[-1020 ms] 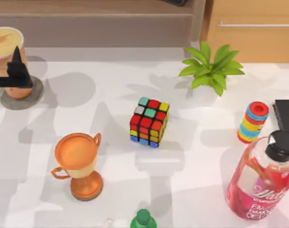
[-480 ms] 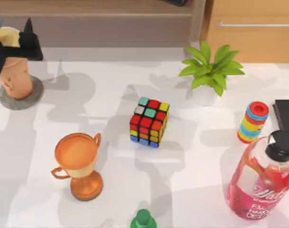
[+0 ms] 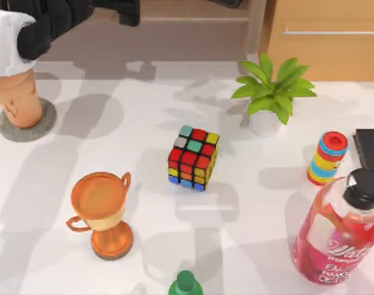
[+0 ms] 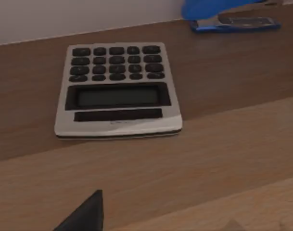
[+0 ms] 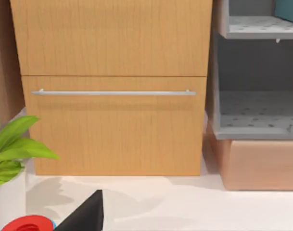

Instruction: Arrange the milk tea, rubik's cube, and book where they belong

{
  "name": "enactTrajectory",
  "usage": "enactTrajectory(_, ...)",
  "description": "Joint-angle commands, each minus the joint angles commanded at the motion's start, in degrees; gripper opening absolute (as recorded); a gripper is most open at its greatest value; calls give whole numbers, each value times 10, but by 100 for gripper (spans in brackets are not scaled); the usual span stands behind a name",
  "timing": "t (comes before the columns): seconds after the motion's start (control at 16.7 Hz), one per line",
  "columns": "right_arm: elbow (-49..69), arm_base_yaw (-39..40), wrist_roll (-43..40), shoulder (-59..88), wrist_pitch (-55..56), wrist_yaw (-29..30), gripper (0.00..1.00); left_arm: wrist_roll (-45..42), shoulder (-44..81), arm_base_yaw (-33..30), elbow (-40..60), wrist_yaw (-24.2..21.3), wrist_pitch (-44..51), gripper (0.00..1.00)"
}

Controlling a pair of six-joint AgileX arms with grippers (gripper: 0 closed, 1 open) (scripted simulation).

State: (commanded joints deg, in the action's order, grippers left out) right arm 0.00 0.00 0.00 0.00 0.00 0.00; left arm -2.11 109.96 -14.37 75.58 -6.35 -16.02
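The milk tea [image 3: 15,92], a tall orange-tan cup, stands upright on a grey coaster [image 3: 36,129] at the table's far left. Its top is hidden under my left arm. My left gripper [image 3: 128,11] is open, apart from the cup, up over the wooden shelf at the back. One of its fingertips [image 4: 88,214] shows above a calculator [image 4: 118,91]. The rubik's cube [image 3: 193,158] sits free at mid-table. A teal-blue corner of the book [image 5: 288,9] lies in a grey shelf compartment. A fingertip [image 5: 88,214] of my open right gripper faces a wooden drawer [image 5: 112,122].
An orange trophy [image 3: 104,212] stands front left and a potted plant [image 3: 272,92] back right. At the right are a ring stack [image 3: 327,158], a pink bottle [image 3: 340,233] and a black flat object [image 3: 371,144]. A green bottle cap [image 3: 185,283] is at the front edge. A blue stapler [image 4: 233,17] is on the shelf.
My left gripper let go of the milk tea, rose and swung back over the shelf. The cup stays on its coaster. Nothing else moved.
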Motion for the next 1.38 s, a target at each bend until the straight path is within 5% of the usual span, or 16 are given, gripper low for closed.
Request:
enactTrajectory(0.42,0,0,0,0,0,0,100,64,117,-131,321,18,547,100)
enactTrajectory(0.72,0,0,0,0,0,0,100,132,210,-198,476,40,839,100)
enactTrajectory(1.02,0,0,0,0,0,0,100,184,267,-232,548,58,982,100)
enactTrajectory(1.38,0,0,0,0,0,0,100,189,272,-233,553,60,996,100)
